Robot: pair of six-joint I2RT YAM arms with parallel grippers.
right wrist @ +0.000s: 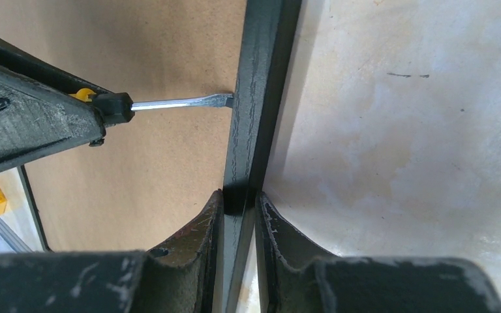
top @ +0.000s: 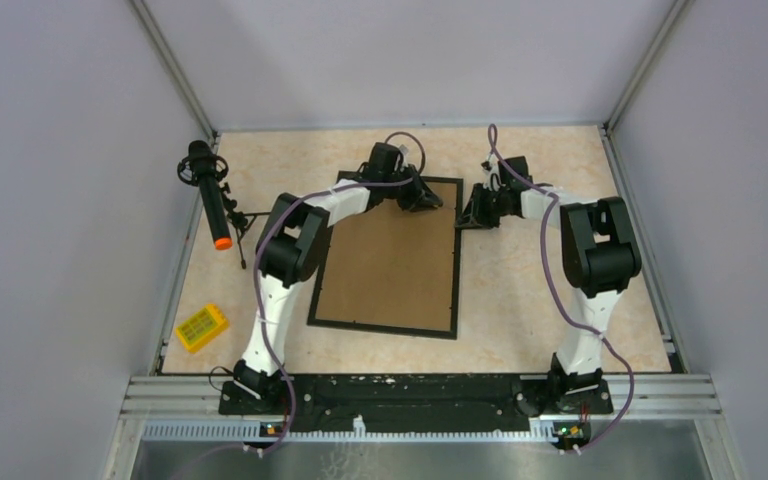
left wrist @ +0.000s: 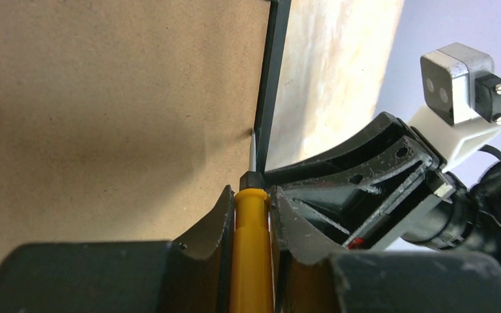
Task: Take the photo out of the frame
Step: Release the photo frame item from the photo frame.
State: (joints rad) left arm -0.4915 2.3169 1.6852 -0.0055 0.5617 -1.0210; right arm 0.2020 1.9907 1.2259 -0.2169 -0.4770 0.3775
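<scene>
The frame point(top: 390, 265) lies back up on the table, its brown fibreboard back inside a thin black border. The photo is hidden beneath the backing. My left gripper point(top: 425, 197) is over the frame's far right corner, shut on a yellow-handled screwdriver point(left wrist: 253, 261). The screwdriver's metal blade point(right wrist: 182, 102) touches the inner edge of the right border point(right wrist: 258, 98). My right gripper point(top: 468, 215) is at the frame's right edge near the far corner, shut on the black border point(right wrist: 240, 202). The backing point(left wrist: 104, 98) fills much of the left half of the left wrist view.
A black handheld tool with an orange tip point(top: 210, 195) stands on a small stand at the far left. A yellow brick point(top: 201, 327) lies near the left front. Grey walls enclose the beige table point(top: 530, 290) on three sides.
</scene>
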